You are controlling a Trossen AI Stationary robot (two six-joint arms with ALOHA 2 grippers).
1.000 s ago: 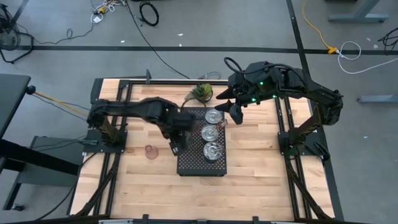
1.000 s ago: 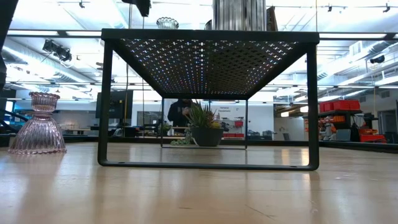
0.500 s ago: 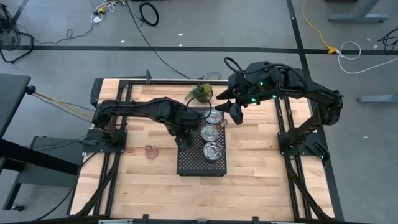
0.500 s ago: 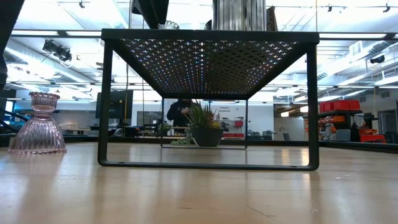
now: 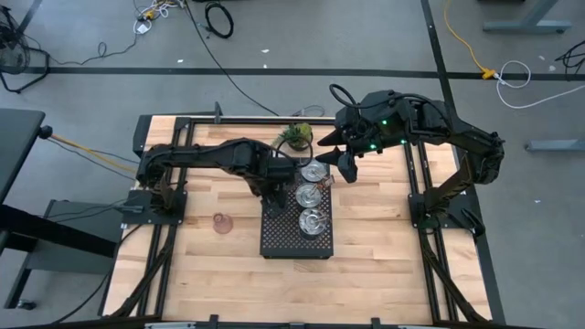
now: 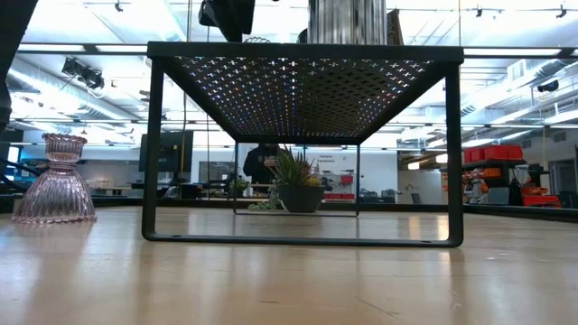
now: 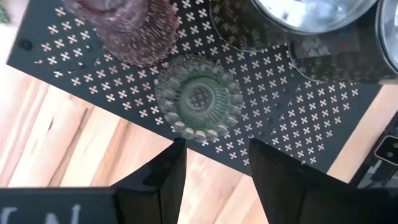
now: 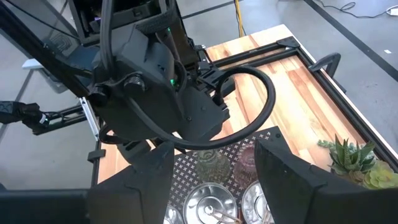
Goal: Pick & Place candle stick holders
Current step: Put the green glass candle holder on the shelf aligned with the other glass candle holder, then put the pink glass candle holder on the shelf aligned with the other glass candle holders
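L arm stretched from its base at the left side across toward the middle, elbow slightly bent, wrist pointing down; left gripper (image 7: 211,177) hangs w/ jaws apart, nothing between them. R arm folded back over far right, right gripper (image 8: 214,171) raised, jaws partly open, empty

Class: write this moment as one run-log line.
left end effector: open, above green glass holder on tray | right end effector: open, idle near plant | pink holder: on table
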